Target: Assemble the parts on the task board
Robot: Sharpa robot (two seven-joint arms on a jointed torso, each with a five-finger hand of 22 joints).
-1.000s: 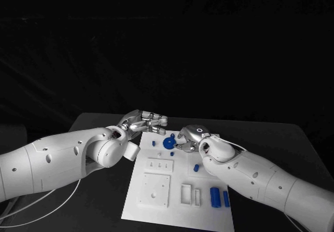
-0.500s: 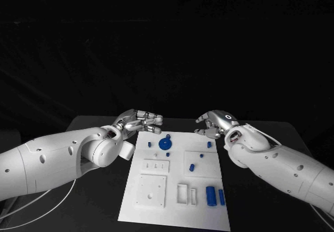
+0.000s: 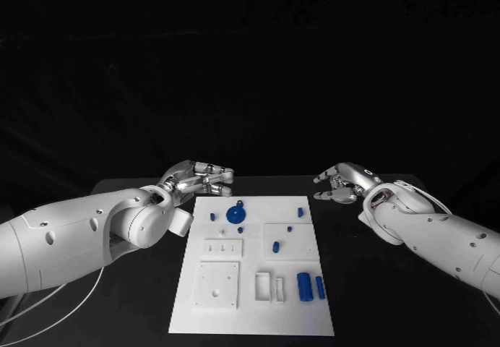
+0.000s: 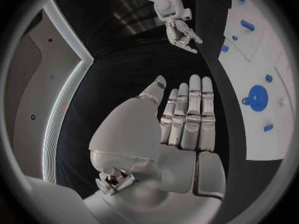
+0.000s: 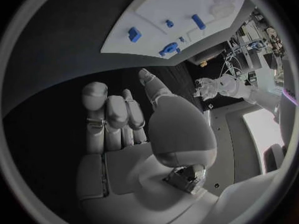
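Two hands sit off the task board (image 3: 255,318), one at each far corner, and you can read that as a stand-off posture: neither is over the parts, so the whole plate lies open to the head camera. Your left hand (image 3: 198,178) hangs at about ten o'clock from the board's middle, fingers loosely curled and apart with nothing between them; the right hand (image 3: 344,183) mirrors it at about two o'clock, also holding nothing, fingers curled closed. On the board, the round blue disc (image 3: 235,214) lies near the far left, small blue pegs (image 3: 276,246) are scattered through the middle, and two longer blue cylinders (image 3: 305,286) lie side by side toward the near right, at roughly five o'clock, beside pale raised blocks (image 3: 218,283). I judge that assembly is far from finished, since most pieces lie loose instead of seated. From the left wrist camera you get the palm side, fingers straight and side by side over black table (image 4: 124,64), which the head view hides; the right wrist camera likewise confirms a bare palm and shows the disc edge-on.
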